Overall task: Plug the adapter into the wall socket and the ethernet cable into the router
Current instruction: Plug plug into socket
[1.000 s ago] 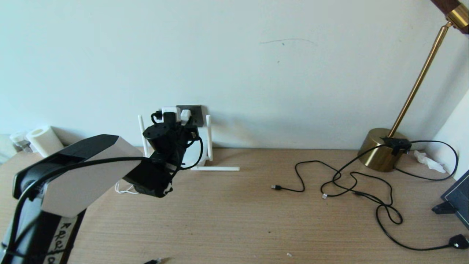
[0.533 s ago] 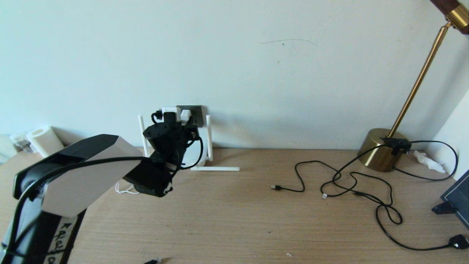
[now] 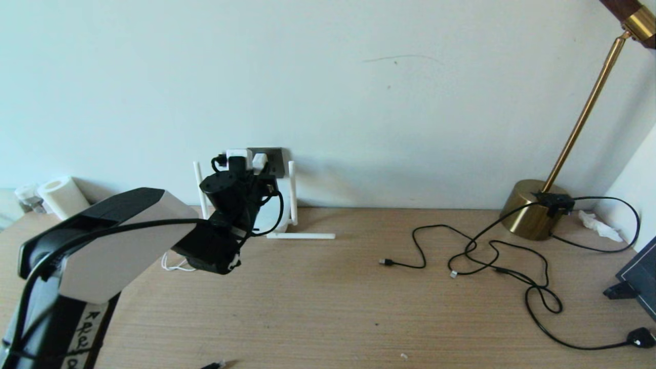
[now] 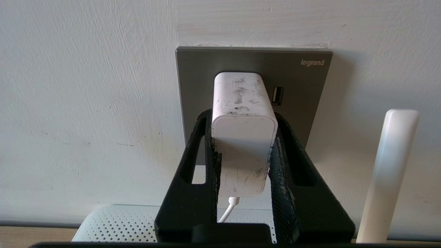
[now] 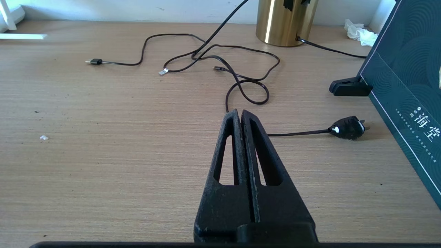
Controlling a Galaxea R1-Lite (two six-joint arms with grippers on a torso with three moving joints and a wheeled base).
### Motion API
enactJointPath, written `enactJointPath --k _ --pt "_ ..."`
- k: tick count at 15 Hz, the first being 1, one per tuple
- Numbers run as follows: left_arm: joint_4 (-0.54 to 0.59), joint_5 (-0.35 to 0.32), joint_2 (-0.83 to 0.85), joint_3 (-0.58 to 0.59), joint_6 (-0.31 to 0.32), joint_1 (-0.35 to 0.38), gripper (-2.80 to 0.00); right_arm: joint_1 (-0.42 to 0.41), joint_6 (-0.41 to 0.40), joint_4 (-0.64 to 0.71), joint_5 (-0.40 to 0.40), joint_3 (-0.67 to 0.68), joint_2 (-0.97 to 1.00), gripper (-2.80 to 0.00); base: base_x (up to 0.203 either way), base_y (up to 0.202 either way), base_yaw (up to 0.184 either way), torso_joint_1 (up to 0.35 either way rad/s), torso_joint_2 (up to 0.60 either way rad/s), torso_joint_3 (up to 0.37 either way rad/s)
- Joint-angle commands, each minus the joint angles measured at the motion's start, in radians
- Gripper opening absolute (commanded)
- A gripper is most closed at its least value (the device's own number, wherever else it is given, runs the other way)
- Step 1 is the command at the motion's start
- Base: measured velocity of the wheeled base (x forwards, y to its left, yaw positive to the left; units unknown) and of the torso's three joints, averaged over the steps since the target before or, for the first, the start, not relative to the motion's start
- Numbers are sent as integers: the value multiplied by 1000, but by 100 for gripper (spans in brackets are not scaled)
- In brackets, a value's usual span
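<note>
change: we see nothing shifted since the earlier frames.
adapter (image 4: 244, 137): scuffed white cube, against the wall socket (image 4: 296, 89), just left of centre.
left gripper (image 4: 244, 151): raised, clamping the adapter.
right gripper (image 5: 241, 119): closed, empty.

The left gripper (image 4: 243, 137) clamps the adapter (image 4: 243, 134) against the wall socket (image 4: 296, 86), with the router (image 4: 117, 224) directly beneath and one antenna (image 4: 389, 172) standing just beside, so room there is tight on both sides. Bare desk (image 3: 318, 307) lies open across the middle. To the right, looped black cables (image 3: 512, 266) sprawl over the wood, ending at the brass lamp base (image 3: 530, 210) and a dark box (image 5: 406, 69). The right gripper (image 5: 241, 119), fingers pressed together, hangs over clear wood short of the loops.
</note>
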Motion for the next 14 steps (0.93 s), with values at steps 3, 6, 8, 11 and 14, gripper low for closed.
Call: enactJointPath --k 3,6,8,11,14 --pt "-8 5 4 -3 1 10 -280 0 0 -1 0 0 0 -280 0 0 0 0 0 0" --pt "-8 3 3 -8 1 11 -280 0 0 -1 0 0 0 -280 0 0 0 0 0 0" --pt "-8 2 0 -9 0 13 -280 0 0 -1 0 0 0 -280 0 0 0 0 0 0" --pt "-6 2 -5 -9 0 13 -280 0 0 0 0 0 0 -280 0 0 0 0 0 0" --pt "-5 -14 -2 -8 1 13 -280 0 0 0 0 0 0 -280 0 0 0 0 0 0"
